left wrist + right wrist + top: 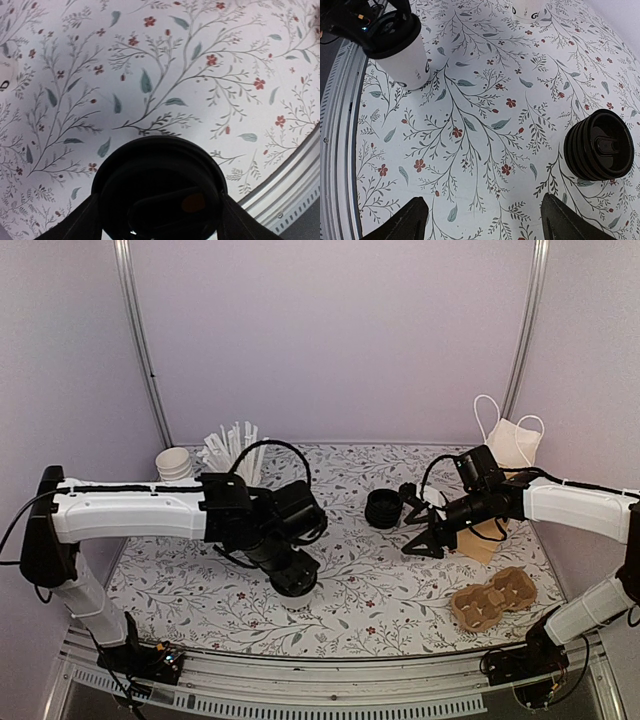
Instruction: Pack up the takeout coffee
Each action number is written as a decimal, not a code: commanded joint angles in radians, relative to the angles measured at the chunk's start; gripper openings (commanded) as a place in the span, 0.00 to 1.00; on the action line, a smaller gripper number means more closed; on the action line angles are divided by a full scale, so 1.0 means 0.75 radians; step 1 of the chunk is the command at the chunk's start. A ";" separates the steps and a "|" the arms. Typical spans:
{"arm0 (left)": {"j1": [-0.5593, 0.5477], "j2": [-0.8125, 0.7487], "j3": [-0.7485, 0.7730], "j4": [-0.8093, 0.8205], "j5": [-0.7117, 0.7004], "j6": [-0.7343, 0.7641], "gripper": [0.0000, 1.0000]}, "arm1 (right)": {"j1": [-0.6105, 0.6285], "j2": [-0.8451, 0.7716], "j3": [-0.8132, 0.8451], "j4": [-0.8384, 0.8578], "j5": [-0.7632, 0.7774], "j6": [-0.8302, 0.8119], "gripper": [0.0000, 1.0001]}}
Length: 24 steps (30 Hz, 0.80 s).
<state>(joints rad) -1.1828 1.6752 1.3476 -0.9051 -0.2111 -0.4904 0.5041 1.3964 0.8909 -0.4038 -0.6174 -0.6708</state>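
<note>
Two fingers of the left gripper [159, 226] stand beside the coffee cup [405, 57], near the front edge of the table [380, 580]; whether they press it, I cannot tell. Squeeze gently, so the lid [160, 185] stays on. Meanwhile the right gripper [485, 220] hangs wide, empty.

Dark "G" on a white cup [529, 9] at top; print on the takeout coffee [405, 62] unreadable.

Floral tbl [370, 580] w/ coffee [407, 62], lids [600, 145], carrier [493, 598]
</note>
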 commanded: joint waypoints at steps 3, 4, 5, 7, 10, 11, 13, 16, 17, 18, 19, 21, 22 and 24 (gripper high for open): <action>0.293 -0.272 -0.197 -0.067 -0.097 0.045 0.75 | 0.007 0.009 0.033 -0.018 0.011 -0.009 0.82; 0.358 -0.317 -0.234 -0.060 -0.094 0.064 0.75 | 0.007 0.009 0.033 -0.018 0.011 -0.010 0.82; 0.425 -0.375 -0.268 -0.051 -0.088 0.079 0.75 | 0.007 0.008 0.033 -0.018 0.011 -0.010 0.81; 0.571 -0.451 -0.339 -0.034 -0.074 0.107 0.73 | 0.008 0.007 0.033 -0.018 0.011 -0.010 0.81; 0.785 -0.533 -0.383 -0.009 -0.042 0.177 0.73 | 0.010 0.005 0.033 -0.018 0.011 -0.010 0.81; 0.847 -0.551 -0.389 -0.004 -0.040 0.201 0.73 | 0.009 0.003 0.033 -0.018 0.013 -0.010 0.81; 0.960 -0.563 -0.403 0.008 -0.037 0.251 0.73 | 0.009 0.001 0.033 -0.019 0.015 -0.010 0.81; 1.132 -0.559 -0.402 0.018 0.024 0.302 0.73 | 0.009 -0.002 0.031 -0.019 0.017 -0.010 0.81; 1.174 -0.559 -0.408 0.035 0.032 0.311 0.73 | 0.009 -0.004 0.030 -0.020 0.019 -0.010 0.81; 1.221 -0.554 -0.408 0.040 0.032 0.318 0.73 | 0.009 -0.006 0.029 -0.017 0.021 -0.010 0.81; 1.261 -0.547 -0.409 0.045 0.031 0.325 0.73 | 0.009 -0.009 0.029 -0.018 0.023 -0.010 0.81; 1.326 -0.534 -0.421 0.071 0.033 0.339 0.73 | 0.009 -0.013 0.029 -0.019 0.027 -0.010 0.81; 1.337 -0.525 -0.425 0.081 0.033 0.345 0.73 | 0.009 -0.016 0.028 -0.019 0.029 -0.010 0.82; 1.348 -0.504 -0.431 0.094 0.035 0.350 0.73 | 0.009 -0.022 0.027 -0.018 0.031 -0.010 0.81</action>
<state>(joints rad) -0.1993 1.2705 1.0424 -0.8829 -0.2096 -0.2691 0.5041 1.3964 0.8909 -0.4042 -0.6033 -0.6708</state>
